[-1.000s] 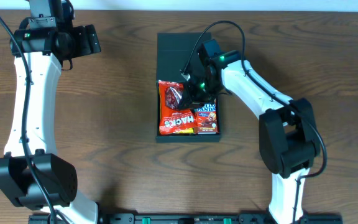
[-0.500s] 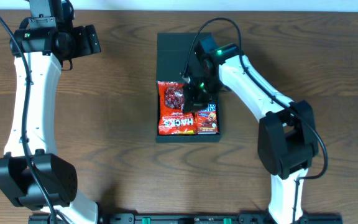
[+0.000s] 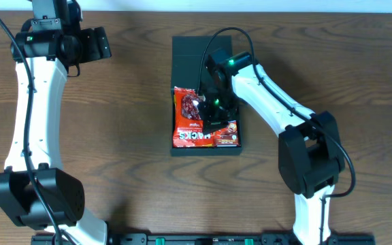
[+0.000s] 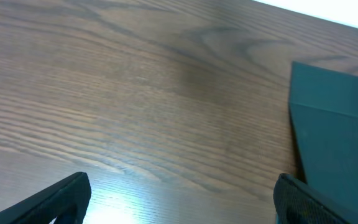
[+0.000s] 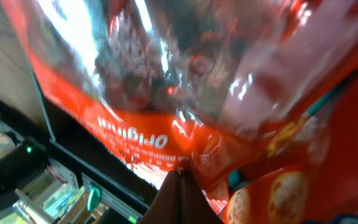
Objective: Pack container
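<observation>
The container point(image 3: 199, 51), a dark box with its flap lid open toward the back, lies at the table's middle; its corner also shows in the left wrist view point(image 4: 337, 124). A red snack bag point(image 3: 190, 119) lies in its left half and a smaller red biscuit packet point(image 3: 229, 133) in its front right corner. My right gripper point(image 3: 209, 105) is inside the box over the bag. In the right wrist view the gripper point(image 5: 180, 177) is pressed shut, pressing on the lower edge of the bag point(image 5: 166, 74), with the biscuit packet point(image 5: 291, 193) beside it. My left gripper point(image 3: 101, 42) is open and empty at the far left point(image 4: 182, 199).
Bare brown wood table point(image 3: 121, 136) surrounds the box. The right arm point(image 3: 278, 102) reaches over the box's right wall. The left arm point(image 3: 29, 116) stands along the left edge.
My right gripper has moved toward the front over the box. The red bag has stayed in the left half of the box, my right gripper covering more of the biscuit packet. The left arm has not moved.
</observation>
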`<state>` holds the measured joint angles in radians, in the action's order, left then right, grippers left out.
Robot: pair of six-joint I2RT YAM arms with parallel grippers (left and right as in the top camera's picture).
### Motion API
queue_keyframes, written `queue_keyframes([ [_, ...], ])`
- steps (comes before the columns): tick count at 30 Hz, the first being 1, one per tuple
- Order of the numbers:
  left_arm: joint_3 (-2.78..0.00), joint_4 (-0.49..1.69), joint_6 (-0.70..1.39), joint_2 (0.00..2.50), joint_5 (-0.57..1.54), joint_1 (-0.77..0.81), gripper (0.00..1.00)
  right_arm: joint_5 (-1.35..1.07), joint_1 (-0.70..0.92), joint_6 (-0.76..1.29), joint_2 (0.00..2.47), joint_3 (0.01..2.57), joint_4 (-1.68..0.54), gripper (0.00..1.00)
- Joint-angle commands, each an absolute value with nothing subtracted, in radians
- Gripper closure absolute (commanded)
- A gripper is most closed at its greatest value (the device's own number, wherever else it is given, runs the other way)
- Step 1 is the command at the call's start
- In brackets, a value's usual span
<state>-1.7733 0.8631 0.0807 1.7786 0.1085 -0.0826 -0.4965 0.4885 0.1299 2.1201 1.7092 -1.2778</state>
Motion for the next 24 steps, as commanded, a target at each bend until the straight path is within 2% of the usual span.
queue_keyframes([
  [1, -1.787, 0.854, 0.084, 1.795, 0.171, -0.084, 0.05, -0.546, 0.485, 0.07, 2.096, 1.764, -1.277, 0.99],
  [5, -1.787, 0.829, 0.171, 1.795, 0.185, -0.084, 0.04, -0.545, 0.451, 0.021, 2.033, 1.911, -1.253, 0.99],
  [7, -1.787, 0.816, 0.231, 1.801, 0.185, -0.08, 0.0, -0.504, 0.409, 0.006, 1.995, 1.972, -1.21, 0.99],
  [10, -1.787, 0.803, 0.275, 1.828, 0.186, -0.064, 0.25, -0.463, 0.322, 0.002, 1.963, 1.99, -1.124, 0.99],
  [11, -1.787, 0.8, 0.292, 1.843, 0.185, -0.056, 0.39, -0.464, 0.287, 0.002, 1.963, 1.99, -1.102, 0.99],
  [13, -1.787, 0.794, 0.351, 1.881, 0.194, -0.037, 0.89, -0.468, 0.215, 0.004, 1.978, 1.982, -1.063, 0.99],
  [14, -1.787, 0.788, 0.4, 1.913, 0.219, -0.025, 0.94, -0.468, 0.176, 0.013, 1.992, 1.977, -1.044, 0.99],
  [19, -1.787, 0.702, 0.504, 2.045, 0.38, 0.023, 0.94, -0.478, 0.066, 0.077, 2.093, 1.961, -0.973, 0.99],
  [24, -1.787, 0.649, 0.617, 2.164, 0.433, 0.068, 0.94, -0.499, 0.045, 0.108, 2.219, 1.961, -0.938, 0.99],
])
